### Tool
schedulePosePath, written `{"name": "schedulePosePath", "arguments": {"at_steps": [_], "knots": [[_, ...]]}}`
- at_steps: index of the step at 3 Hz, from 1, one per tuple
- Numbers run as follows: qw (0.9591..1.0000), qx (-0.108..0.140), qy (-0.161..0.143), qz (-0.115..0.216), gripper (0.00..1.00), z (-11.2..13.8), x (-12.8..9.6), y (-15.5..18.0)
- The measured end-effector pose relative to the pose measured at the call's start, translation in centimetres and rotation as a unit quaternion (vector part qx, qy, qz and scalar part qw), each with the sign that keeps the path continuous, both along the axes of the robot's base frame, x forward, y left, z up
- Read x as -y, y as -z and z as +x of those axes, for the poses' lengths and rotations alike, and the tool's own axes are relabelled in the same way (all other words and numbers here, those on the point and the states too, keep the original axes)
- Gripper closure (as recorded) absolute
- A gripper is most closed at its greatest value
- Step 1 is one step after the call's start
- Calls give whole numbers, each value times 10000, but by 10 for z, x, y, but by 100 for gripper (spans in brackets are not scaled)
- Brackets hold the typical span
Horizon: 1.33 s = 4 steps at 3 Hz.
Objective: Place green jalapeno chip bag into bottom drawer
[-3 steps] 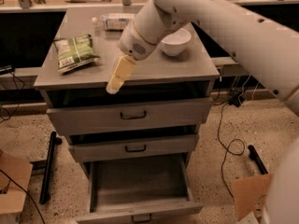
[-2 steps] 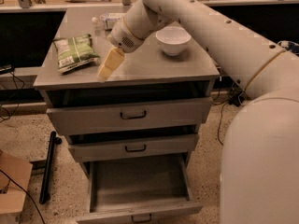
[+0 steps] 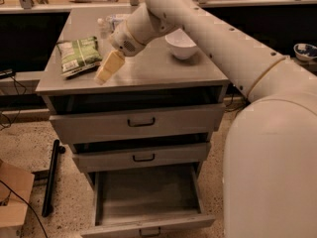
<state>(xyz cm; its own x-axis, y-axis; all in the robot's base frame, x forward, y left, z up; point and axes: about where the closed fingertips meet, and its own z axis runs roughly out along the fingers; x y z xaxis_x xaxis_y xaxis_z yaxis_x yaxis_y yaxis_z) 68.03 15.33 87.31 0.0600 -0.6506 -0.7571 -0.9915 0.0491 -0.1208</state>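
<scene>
We see the gripper [image 3: 107,71] low over the left front part of the cabinet top [image 3: 163,71], angled down and to the left from the arm [image 3: 213,31]. Its pale fingers are wide open, though from this side they look like one wedge, and they hold nothing. The tip sits just beside the right edge of the bag [image 3: 78,56]; we cannot tell whether it touches the bag.

The bag lies flat on the cabinet top near the left edge, green with white patches facing up. Behind the gripper, toward the back of the top, we make out a clear bottle [image 3: 105,25], partly hidden by the wrist. A white bowl [image 3: 181,45] stands upright to the right of the gripper, well apart from the bag.

Below the top, the upper drawer [image 3: 141,123] and the middle drawer [image 3: 143,157] each stand slightly ajar, with a dark gap above each front. The bottom drawer [image 3: 148,195] is pulled far out, its grey floor bare.

On the floor at the left we see a dark bar [image 3: 50,177] and a cardboard box [image 3: 12,197].
</scene>
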Motion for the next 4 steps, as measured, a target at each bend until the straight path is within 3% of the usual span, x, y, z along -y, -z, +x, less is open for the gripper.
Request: {"name": "schedulePosePath", "arguments": {"at_steps": [2,3,4], "knots": [[9988,10,-37,485,0,40,-43,5],[9982,-18,-117,585,17,55,-61,8],[9980,-113,-116,614,23,69,-68,17]]}}
